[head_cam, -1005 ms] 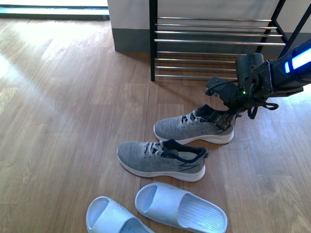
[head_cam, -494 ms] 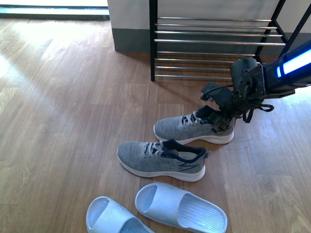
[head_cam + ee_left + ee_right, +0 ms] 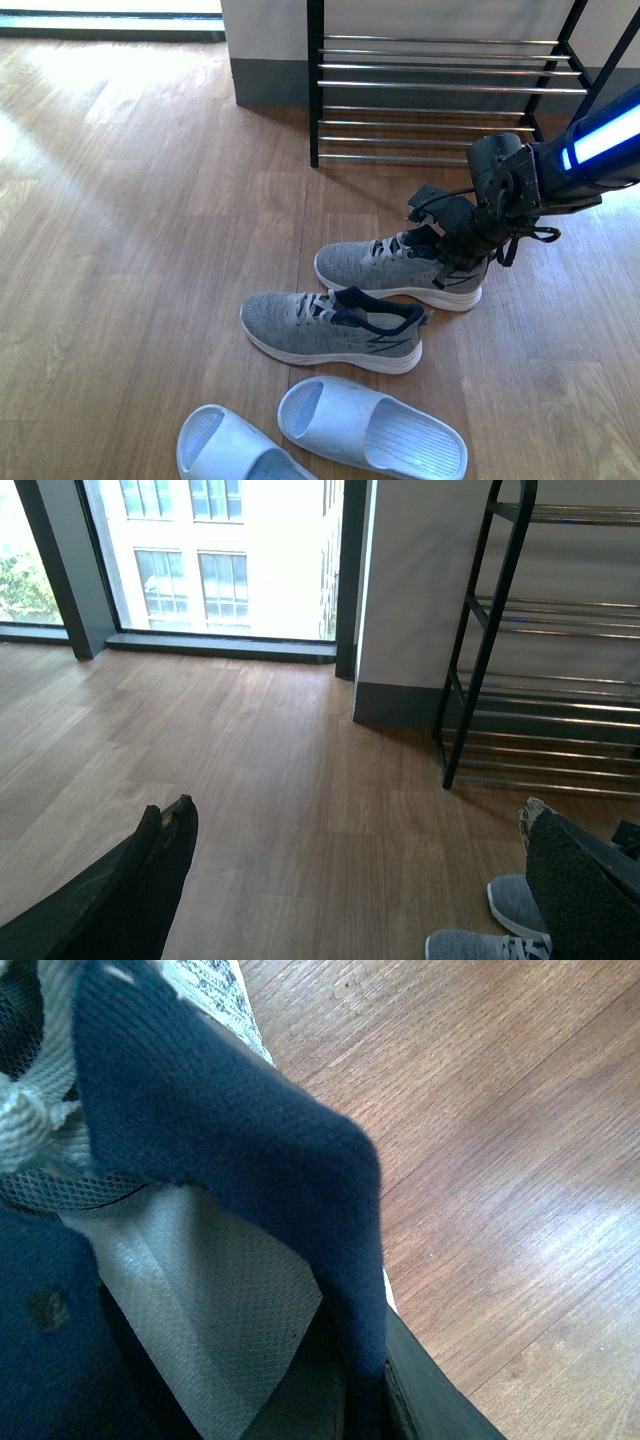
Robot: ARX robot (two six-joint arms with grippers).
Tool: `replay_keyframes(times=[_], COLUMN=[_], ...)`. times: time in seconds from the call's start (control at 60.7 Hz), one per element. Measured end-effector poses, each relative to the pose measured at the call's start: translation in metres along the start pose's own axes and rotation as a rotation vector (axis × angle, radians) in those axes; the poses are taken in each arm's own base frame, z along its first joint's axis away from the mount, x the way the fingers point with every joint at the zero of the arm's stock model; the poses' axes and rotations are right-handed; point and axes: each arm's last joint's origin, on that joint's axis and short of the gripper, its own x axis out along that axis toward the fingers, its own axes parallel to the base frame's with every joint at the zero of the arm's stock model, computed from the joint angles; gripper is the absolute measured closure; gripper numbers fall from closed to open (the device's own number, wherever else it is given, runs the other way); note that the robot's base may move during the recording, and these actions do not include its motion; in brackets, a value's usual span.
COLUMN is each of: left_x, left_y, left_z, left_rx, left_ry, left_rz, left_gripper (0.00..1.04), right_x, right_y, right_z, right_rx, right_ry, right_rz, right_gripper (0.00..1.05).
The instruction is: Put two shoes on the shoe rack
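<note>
Two grey knit shoes with white soles lie on the wooden floor in the front view. The far shoe (image 3: 385,264) has my right gripper (image 3: 458,262) shut on its navy heel collar (image 3: 300,1180); its heel end is still on the floor. The near shoe (image 3: 320,325) lies free just in front of it. The shoe rack (image 3: 440,85), black frame with chrome bars, stands against the wall behind them. My left gripper (image 3: 355,865) is open above bare floor, with the toes of a grey shoe (image 3: 515,905) beside one finger and the rack (image 3: 500,630) beyond.
Two pale blue slides (image 3: 370,425) lie nearest the robot, in front of the sneakers. A grey-based wall (image 3: 265,50) flanks the rack's left side. A large window (image 3: 210,555) fills the far end of the room.
My right gripper has come lower and a little left onto the far shoe's heel and closed on it. The shoe has shifted slightly. The near shoe and slides have not moved.
</note>
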Motion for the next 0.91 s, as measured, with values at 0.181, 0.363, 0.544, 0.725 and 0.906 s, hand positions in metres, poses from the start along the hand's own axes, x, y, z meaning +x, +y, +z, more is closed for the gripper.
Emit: replay_keyframes(times=[0.181, 0.363, 0.544, 0.725, 0.906], left_x=[0.000, 0.000, 0.000, 0.000, 0.000], left_y=[0.000, 0.000, 0.000, 0.000, 0.000], left_z=[0.000, 0.000, 0.000, 0.000, 0.000], left_rx=[0.000, 0.000, 0.000, 0.000, 0.000], left_ry=[0.000, 0.000, 0.000, 0.000, 0.000], left_rz=[0.000, 0.000, 0.000, 0.000, 0.000], left_gripper=[0.09, 0.09, 0.09, 0.09, 0.09], right_x=[-0.025, -0.093, -0.177, -0.278, -0.350], right_y=[0.017, 0.020, 0.015, 0.033, 0.041], right_z=[-0.008, -0.014, -0.031, -0.074, -0.096], right_rx=[0.162, 0.390, 0.608, 0.846, 0.956], right_ry=[-0.084, -0.212, -0.336, -0.422, -0.552], right_rz=[-0.009, -0.087, -0.180, -0.231, -0.235], right_gripper=[1.03, 1.03, 1.03, 1.03, 1.03])
